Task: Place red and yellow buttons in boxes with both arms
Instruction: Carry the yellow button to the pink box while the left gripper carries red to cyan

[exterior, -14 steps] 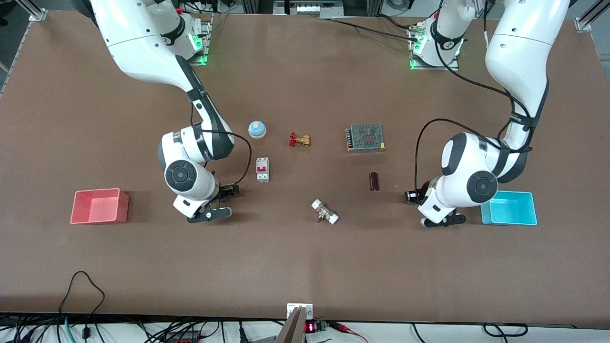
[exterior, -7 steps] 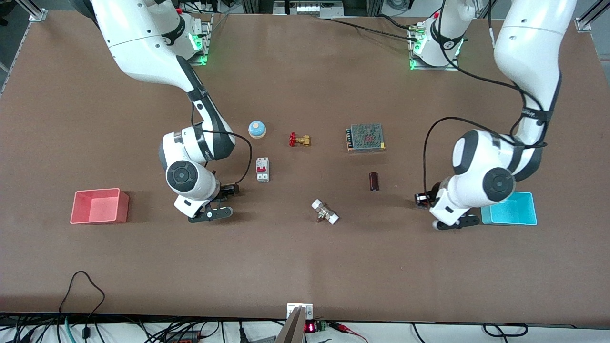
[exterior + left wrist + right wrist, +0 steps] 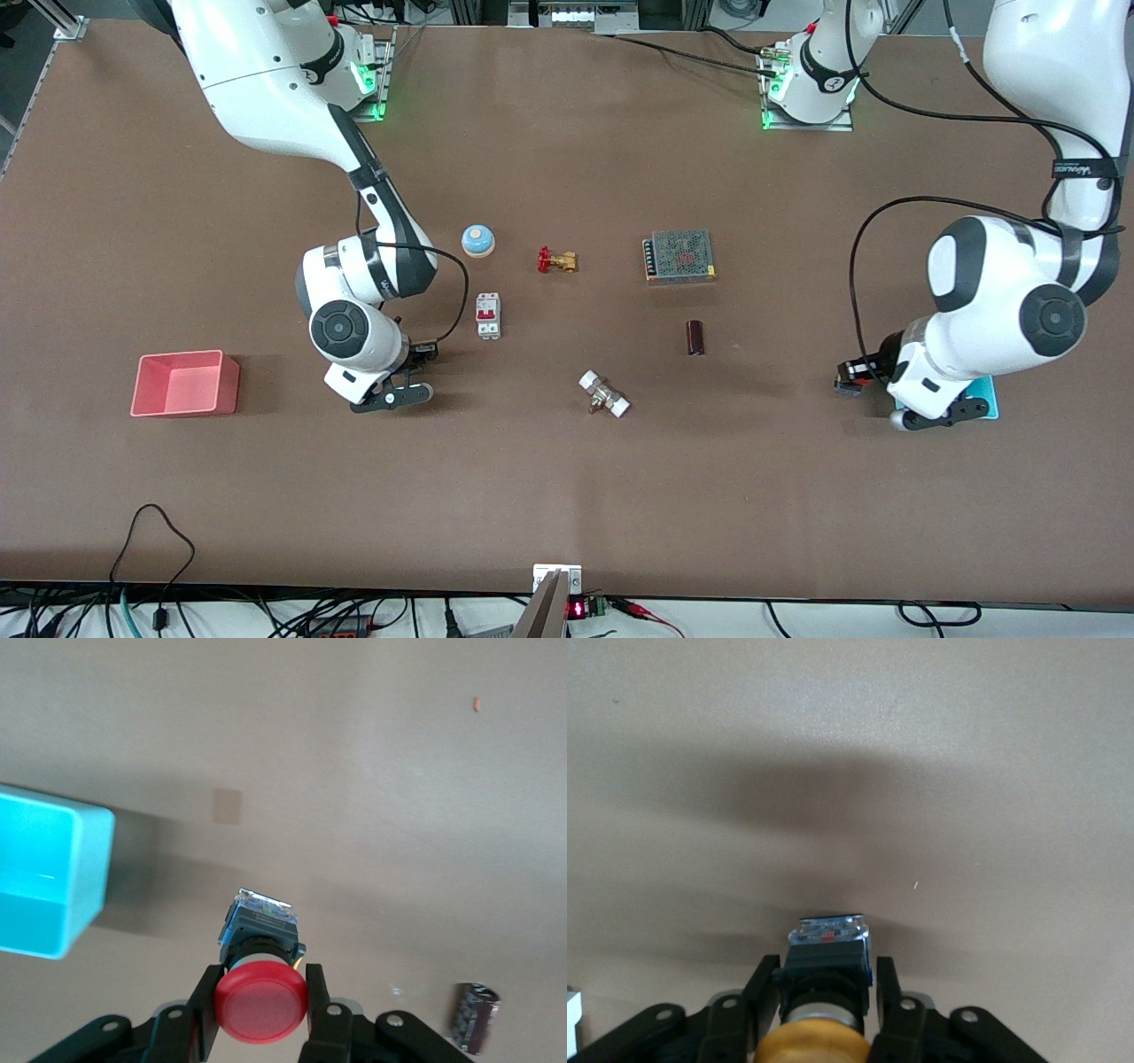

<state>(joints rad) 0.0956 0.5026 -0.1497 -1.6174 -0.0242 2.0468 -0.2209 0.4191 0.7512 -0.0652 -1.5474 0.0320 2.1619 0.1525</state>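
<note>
My left gripper (image 3: 852, 376) is shut on the red button (image 3: 261, 1003), its fingers (image 3: 205, 992) clamped on the round cap, and holds it over bare table beside the cyan box (image 3: 44, 873). In the front view the left arm's hand covers most of that box; only a sliver of the cyan box (image 3: 989, 400) shows. My right gripper (image 3: 423, 353) is closing on the yellow button (image 3: 819, 1036), at its black body just above the table. The pink-red box (image 3: 183, 383) stands empty toward the right arm's end, apart from that gripper.
Mid-table lie a blue dome bell (image 3: 477, 239), a brass valve (image 3: 556, 260), a white circuit breaker (image 3: 487, 315), a meshed power supply (image 3: 679, 255), a dark cylinder (image 3: 695, 338) and a white-ended fitting (image 3: 604, 394).
My left arm has carried the red button toward the left arm's end of the table, and its hand now covers most of the cyan box. The right arm has barely moved.
</note>
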